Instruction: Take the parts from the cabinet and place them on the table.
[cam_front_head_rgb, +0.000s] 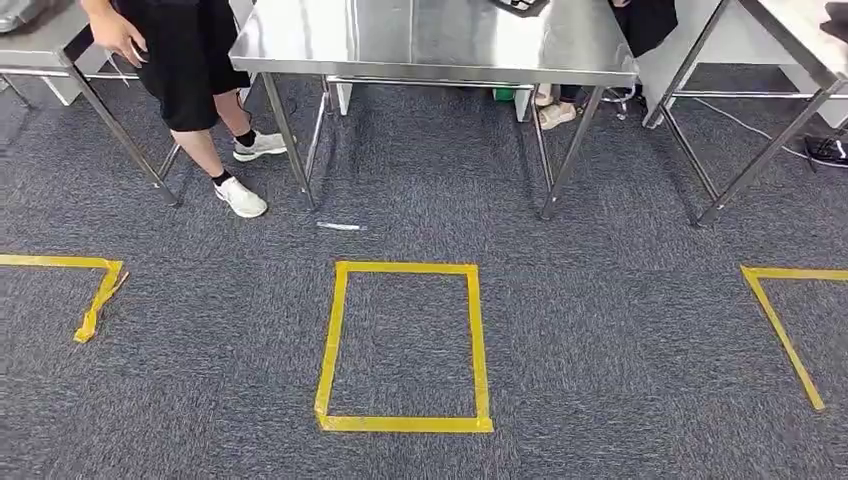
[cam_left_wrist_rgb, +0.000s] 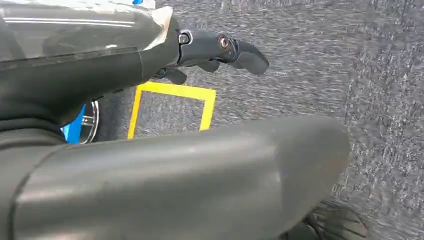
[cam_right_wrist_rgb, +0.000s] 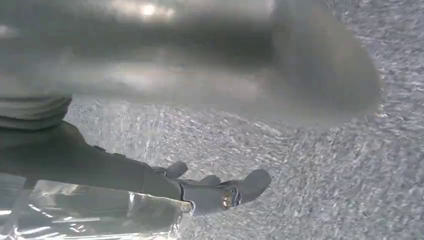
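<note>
Yellow tape rectangle (cam_front_head_rgb: 404, 347) on the grey-blue carpet (cam_front_head_rgb: 600, 340) sat closest in the head view, at 6 o'clock, closed on all four sides. Two more yellow tape outlines flanked it: a partial one at 9 o'clock (cam_front_head_rgb: 95, 290) with a loose, crumpled end, another at 3 o'clock (cam_front_head_rgb: 780, 320) cut by the frame edge.

Left hand (cam_left_wrist_rgb: 220, 50), in its wrist view, hung over the carpet with dark fingers extended and apart, nothing held. A different yellow tape outline lay on the carpet beyond the hand.

Right hand (cam_right_wrist_rgb: 220, 192), in its wrist view, likewise hung over bare carpet, fingers apart and reaching out, holding nothing. That frame was blurred.

Small white scrap (cam_front_head_rgb: 340, 226) lay on the carpet just past the rectangle, toward 12 o'clock.

Stainless steel table (cam_front_head_rgb: 430, 45) with thin metal legs stood at 12 o'clock, a dark object (cam_front_head_rgb: 518, 6) at its far edge, too cropped to identify. A second steel table (cam_front_head_rgb: 45, 45) stood at 10 o'clock, a third (cam_front_head_rgb: 800, 40) at 2 o'clock.

Person in black shorts and white sneakers (cam_front_head_rgb: 190, 70) stood between the 10 and 12 o'clock tables. Another person's foot (cam_front_head_rgb: 556, 114) was visible behind the centre table.

Couldn't tell where the parts or cabinet were.
</note>
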